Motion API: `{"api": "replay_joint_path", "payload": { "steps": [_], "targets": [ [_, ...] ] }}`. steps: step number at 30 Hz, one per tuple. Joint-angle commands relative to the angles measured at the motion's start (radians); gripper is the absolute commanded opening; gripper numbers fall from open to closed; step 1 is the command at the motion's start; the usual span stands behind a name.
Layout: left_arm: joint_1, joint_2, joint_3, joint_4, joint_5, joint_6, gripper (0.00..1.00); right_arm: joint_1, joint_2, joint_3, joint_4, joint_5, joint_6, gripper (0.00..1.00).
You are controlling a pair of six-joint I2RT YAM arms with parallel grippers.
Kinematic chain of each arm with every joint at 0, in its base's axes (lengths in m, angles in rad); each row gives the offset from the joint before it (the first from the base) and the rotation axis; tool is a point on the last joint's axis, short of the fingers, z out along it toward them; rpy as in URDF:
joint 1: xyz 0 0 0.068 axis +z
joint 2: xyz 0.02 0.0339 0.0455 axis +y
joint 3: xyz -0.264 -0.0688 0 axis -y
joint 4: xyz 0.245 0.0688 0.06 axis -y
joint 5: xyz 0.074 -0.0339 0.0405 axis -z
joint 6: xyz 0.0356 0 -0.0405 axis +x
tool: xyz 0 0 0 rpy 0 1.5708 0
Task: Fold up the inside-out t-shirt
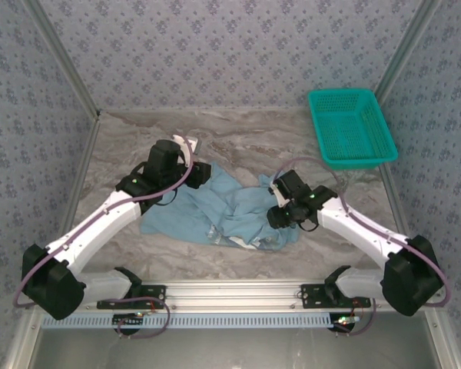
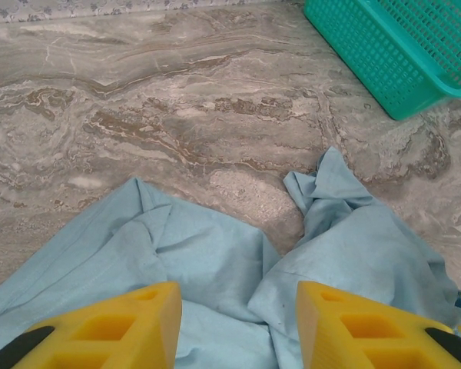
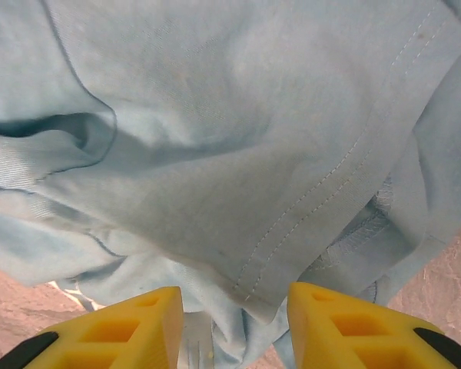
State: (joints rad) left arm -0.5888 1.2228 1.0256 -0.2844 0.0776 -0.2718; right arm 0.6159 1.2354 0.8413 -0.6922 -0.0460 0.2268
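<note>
Shirt location: the inside-out t-shirt is crumpled mid-table, between your two arms, nearer the near edge than the back wall.

Edges and room:
- The marble table is bare behind the shirt up to the wall, so you have free room there.
- The teal mesh basket sits in the far right corner, well apart from the shirt.
- The shirt's near edge lies close to the metal rail but stays on the table.
- Side walls hem in both arms.

Left gripper: it sits at the shirt's far left part. The yellow fingers stand apart and the fabric lies flat under the gap, so it is released and grips nothing.

Right gripper: it is at the shirt's right edge, fingers apart. A stitched hem runs down into the gap, and you cannot tell if it is pinched.

View differences:
- The top view gives you the whole outline and both arms.
- The left wrist view shows two shirt lobes with a bare table notch between them, plus the basket's corner.
- The right wrist view shows double stitching and a serged seam up close, with slivers of table at the bottom corners.
</note>
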Motion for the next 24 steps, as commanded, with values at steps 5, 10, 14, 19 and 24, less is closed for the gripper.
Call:
{"api": "replay_joint_path", "payload": {
  "steps": [5, 10, 14, 19, 24],
  "targets": [
    [0.005, -0.009, -0.002, 0.021, 0.001, -0.017, 0.43, -0.003, 0.027, -0.041, -0.013, -0.014, 0.049, 0.43],
    [0.005, -0.016, -0.010, 0.019, -0.004, -0.017, 0.43, -0.006, 0.061, -0.041, 0.010, -0.011, 0.048, 0.44],
    [0.005, -0.015, -0.009, 0.017, -0.004, -0.015, 0.43, -0.011, 0.089, -0.029, 0.032, -0.014, 0.036, 0.41],
    [0.006, -0.017, -0.009, 0.014, -0.006, -0.013, 0.43, -0.020, 0.110, -0.023, 0.049, -0.014, 0.026, 0.36],
    [0.006, -0.017, -0.012, 0.015, -0.004, -0.012, 0.43, -0.034, 0.116, -0.019, 0.065, -0.011, 0.018, 0.30]
  ]
}}
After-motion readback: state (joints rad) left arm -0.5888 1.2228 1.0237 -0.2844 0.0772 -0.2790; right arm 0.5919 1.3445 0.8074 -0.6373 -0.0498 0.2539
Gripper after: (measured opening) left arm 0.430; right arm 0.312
